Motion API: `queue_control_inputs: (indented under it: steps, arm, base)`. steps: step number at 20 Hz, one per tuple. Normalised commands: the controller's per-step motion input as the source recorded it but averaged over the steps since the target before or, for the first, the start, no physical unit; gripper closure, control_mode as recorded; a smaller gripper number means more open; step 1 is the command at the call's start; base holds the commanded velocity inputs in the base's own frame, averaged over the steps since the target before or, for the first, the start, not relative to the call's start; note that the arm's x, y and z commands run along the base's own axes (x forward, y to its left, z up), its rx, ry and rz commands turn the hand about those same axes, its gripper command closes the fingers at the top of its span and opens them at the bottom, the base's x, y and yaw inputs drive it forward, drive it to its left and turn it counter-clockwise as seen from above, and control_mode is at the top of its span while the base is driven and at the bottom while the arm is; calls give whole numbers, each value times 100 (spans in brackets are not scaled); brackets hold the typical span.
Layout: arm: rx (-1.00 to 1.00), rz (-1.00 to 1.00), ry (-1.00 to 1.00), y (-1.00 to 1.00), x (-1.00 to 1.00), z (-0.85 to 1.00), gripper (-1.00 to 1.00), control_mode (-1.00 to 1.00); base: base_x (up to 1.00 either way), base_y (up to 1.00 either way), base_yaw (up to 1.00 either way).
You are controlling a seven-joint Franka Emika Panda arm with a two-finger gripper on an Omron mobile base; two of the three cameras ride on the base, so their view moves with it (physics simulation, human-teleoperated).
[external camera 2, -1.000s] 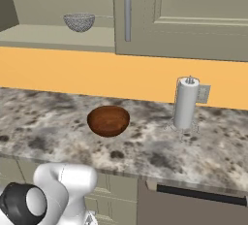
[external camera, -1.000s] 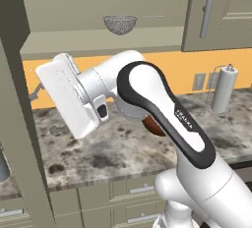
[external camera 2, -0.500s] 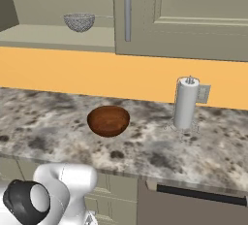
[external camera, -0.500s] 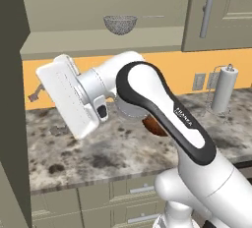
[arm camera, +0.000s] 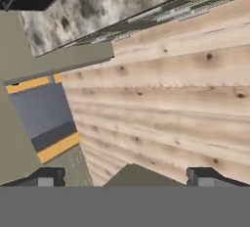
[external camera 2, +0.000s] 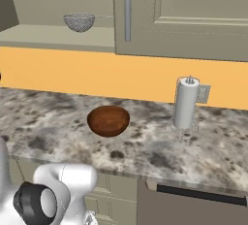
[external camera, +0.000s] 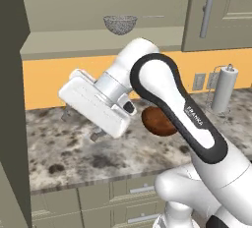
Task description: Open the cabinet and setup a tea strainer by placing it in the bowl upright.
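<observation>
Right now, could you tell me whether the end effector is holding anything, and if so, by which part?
Nothing is held. The end effector is open with nothing between its fingertips, and the tea strainer sits on the cabinet shelf.

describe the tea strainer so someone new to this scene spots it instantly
Look above the orange backsplash to the open cabinet. On its bottom shelf sits the tea strainer, a small silver-grey wire-mesh basket with a thin straight handle. The bowl down on the counter is solid reddish-brown; the strainer is see-through mesh.

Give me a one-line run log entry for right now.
cabinet: open | tea strainer: on cabinet shelf | bowl: on counter, empty | pincer: open, holding nothing, over the counter
</observation>
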Motion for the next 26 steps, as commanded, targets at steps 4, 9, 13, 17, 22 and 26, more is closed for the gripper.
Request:
queue_control_inputs:
  steps: [4, 9, 13, 17, 22, 26]
  arm:
    - [-68, 14, -18, -20, 10, -19, -100, -100]
    - [-83, 17, -28, -33, 5, -11, -100, -100]
    - [-61, 18, -28, -84, 21, 11, -100, -100]
    - [-31, 20, -32, -76, 4, 47, -100, -100]
    - [-32, 23, -56, -58, 20, 41, -100, -100]
    - [-11, 60, -47, -82, 33, 11, -100, -100]
  base:
    - [0, 0, 0]
    - [0, 0, 0]
    - [0, 0, 0]
    - [0, 0, 0]
    - [0, 0, 0]
    - [0, 0, 0]
